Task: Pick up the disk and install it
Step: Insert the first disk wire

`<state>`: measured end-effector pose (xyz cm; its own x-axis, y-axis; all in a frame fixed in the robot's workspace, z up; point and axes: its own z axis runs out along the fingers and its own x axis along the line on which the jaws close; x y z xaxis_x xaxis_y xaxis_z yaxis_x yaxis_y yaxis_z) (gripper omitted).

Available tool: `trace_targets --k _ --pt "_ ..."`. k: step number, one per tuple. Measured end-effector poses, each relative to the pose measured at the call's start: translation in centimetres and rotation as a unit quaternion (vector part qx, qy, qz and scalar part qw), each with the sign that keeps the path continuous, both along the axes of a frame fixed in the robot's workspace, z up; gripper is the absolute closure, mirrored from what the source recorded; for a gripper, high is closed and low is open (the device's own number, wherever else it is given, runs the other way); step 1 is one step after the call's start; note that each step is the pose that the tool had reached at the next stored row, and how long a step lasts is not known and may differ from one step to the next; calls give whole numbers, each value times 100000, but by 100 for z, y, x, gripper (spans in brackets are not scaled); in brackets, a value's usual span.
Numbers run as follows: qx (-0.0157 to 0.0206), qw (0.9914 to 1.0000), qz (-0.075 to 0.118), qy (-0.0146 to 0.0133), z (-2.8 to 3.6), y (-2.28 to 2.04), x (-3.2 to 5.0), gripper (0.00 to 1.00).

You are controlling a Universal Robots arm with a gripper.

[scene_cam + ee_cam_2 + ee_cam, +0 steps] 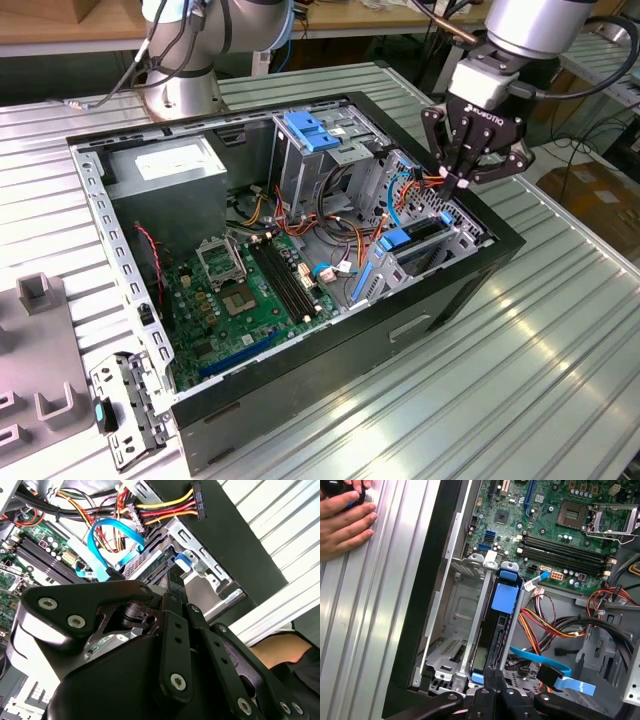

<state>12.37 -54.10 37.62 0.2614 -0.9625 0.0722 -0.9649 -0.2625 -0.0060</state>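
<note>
The disk stands on edge in the drive cage at the front corner of the open computer case, on the exterior view's right. Its blue bracket runs along the upper edge, and its grey body shows between the cage rails. My gripper hangs straight down over the far end of the disk, just above the case rim. The fingers are shut together with nothing seen between them. In both wrist views the fingertips point at the disk's end; whether they touch it I cannot tell.
Orange, yellow and blue cables crowd the space beside the cage. An upper drive cage with a blue latch, a power supply and the motherboard fill the case. A person's hand rests on the ribbed table beside it.
</note>
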Motion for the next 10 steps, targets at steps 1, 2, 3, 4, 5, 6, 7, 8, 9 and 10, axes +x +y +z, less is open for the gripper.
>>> trace_targets --k 1,2,3,4,5,6,7,8,9,10 --pt "4 100000 250 1 0 3 12 89" --pt "-1 99999 516 2 0 6 27 89" --pt "1 99998 696 1 0 10 42 89" --pt "-3 99995 958 3 0 17 67 89" --pt "0 99993 1149 1 0 23 86 89" --pt "1 99992 1301 -1 0 28 104 89" --pt "-1 99989 1474 -1 0 36 129 89" --pt "0 99987 1608 1 0 41 146 89" --pt "0 99985 1755 1 0 47 165 89" --pt "1 99982 1887 -1 0 54 184 89"
